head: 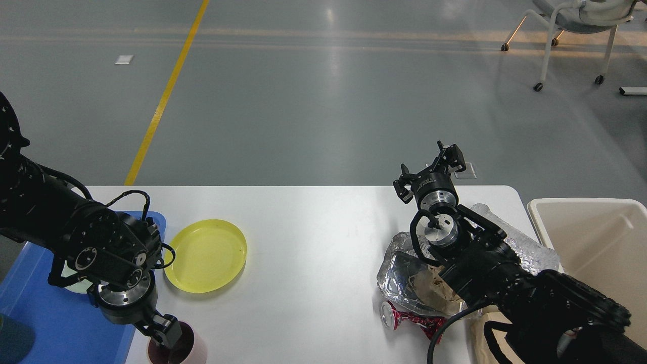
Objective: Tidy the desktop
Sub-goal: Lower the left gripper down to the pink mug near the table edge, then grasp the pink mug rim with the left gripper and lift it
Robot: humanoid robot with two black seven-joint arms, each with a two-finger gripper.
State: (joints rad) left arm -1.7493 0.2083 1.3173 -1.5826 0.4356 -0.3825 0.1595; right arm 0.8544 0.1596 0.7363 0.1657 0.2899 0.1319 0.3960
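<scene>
Near edge: left gripper [166,331] points down into a pink cup [188,350], jaws' spread cannot tell. Crushed can [404,318] and foil wrapper [404,263] near right. Yellow plate [206,255] beside blue tray [45,308]. White tabletop [313,242] mid-span bare. Right gripper [429,174] raised at far edge, jaws wide, empty. Cream bin [596,242] off right edge.

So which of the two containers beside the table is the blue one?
The tray at the table's left edge, under the left arm; the bin on the right is cream.
</scene>
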